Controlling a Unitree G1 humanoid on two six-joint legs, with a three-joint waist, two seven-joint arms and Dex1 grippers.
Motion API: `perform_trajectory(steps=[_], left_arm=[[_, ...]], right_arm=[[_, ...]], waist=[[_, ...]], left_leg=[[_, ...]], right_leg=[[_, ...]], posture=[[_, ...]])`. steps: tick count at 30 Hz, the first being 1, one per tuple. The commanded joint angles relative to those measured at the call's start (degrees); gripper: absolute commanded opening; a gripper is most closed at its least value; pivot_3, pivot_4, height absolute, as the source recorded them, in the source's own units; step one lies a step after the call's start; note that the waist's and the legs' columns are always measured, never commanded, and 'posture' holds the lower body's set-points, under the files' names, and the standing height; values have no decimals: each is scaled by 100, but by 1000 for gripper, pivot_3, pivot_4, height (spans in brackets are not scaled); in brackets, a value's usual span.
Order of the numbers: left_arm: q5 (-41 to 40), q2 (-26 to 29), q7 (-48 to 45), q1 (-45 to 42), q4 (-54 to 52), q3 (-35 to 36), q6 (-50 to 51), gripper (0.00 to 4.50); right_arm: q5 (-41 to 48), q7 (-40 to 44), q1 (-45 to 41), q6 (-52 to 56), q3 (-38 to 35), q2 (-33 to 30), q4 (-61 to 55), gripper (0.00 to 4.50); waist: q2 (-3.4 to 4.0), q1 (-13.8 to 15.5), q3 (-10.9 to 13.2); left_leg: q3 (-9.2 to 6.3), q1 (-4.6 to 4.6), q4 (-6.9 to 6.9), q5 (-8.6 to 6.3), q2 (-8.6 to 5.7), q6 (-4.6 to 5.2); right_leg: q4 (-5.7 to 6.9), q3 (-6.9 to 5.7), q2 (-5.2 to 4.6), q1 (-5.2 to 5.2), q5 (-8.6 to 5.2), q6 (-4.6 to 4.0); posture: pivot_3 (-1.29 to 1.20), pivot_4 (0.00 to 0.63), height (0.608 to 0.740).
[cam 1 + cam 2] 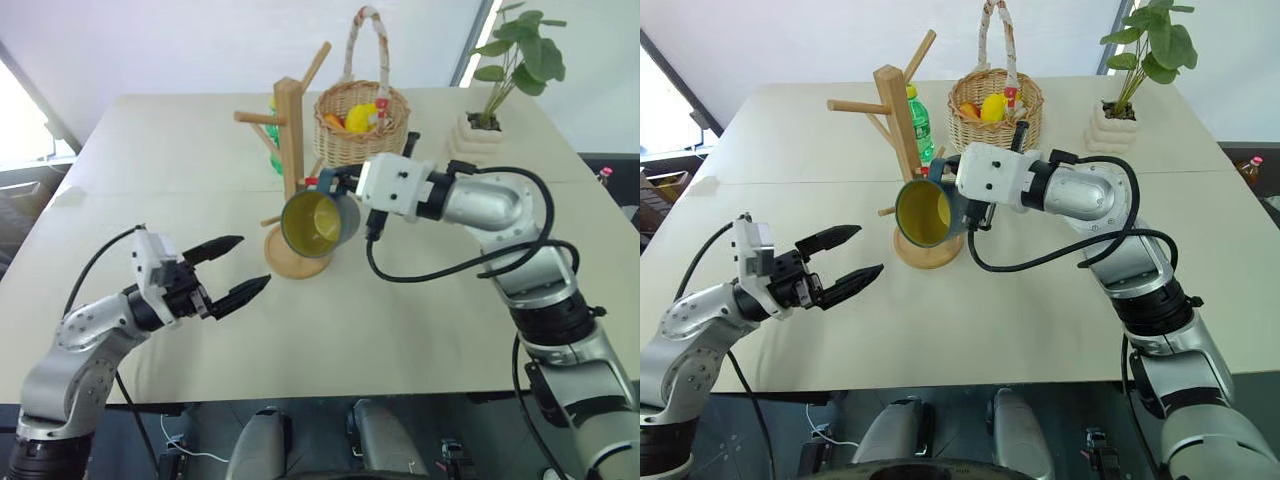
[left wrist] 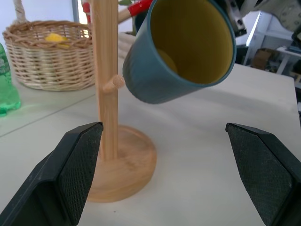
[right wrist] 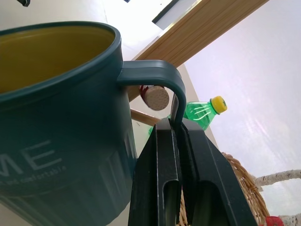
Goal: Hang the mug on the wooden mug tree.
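The blue mug (image 1: 318, 222) with a yellow inside hangs tilted in the air, its mouth facing me, right beside the wooden mug tree (image 1: 289, 130). My right gripper (image 3: 178, 125) is shut on the mug's loop handle (image 3: 155, 70). The red-tipped peg (image 3: 156, 97) shows within the handle loop in the right wrist view; I cannot tell whether it passes through. The tree's round base (image 2: 127, 165) sits on the table below the mug. My left gripper (image 1: 240, 265) is open and empty, low over the table to the mug's left.
A wicker basket (image 1: 362, 120) holding yellow fruit stands behind the tree. A green bottle (image 1: 919, 120) stands beside the post at the back. A potted plant (image 1: 500, 90) is at the far right. The near table edge (image 1: 300, 395) runs below both arms.
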Motion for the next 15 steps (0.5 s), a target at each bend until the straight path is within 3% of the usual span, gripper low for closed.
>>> perform_trajectory(steps=[1, 8, 11, 15], left_arm=[[-157, 71, 32, -62, -212, 219, 10, 4500], [-177, 94, 62, -72, -224, 245, 19, 4500], [-175, 98, 62, -77, -224, 251, 27, 4500], [-170, 97, 63, -88, -221, 252, 34, 4500]], right_arm=[[-151, -96, -157, -84, -50, 48, 31, 61], [-130, -61, -211, -98, -104, 161, 73, 61], [-32, -41, -214, -36, -169, 209, 24, 917], [-46, -51, -244, -84, -215, 173, -37, 2892]], waist=[[0, 0, 0], [0, -3, 0], [0, -5, 0], [0, -4, 0]], left_leg=[[0, 0, 0, 0, 0, 0], [0, 1, 0, 0, 0, 0], [0, 0, 0, 0, 0, 0], [0, 0, 0, 0, 0, 0]], right_leg=[[0, 0, 0, 0, 0, 0], [1, 0, 1, -1, 0, 0], [1, 0, 1, -1, 0, 0], [1, 0, 1, -1, 0, 0]], posture=[[0, 150, 740], [0, 150, 740], [0, 150, 740], [0, 150, 740]])
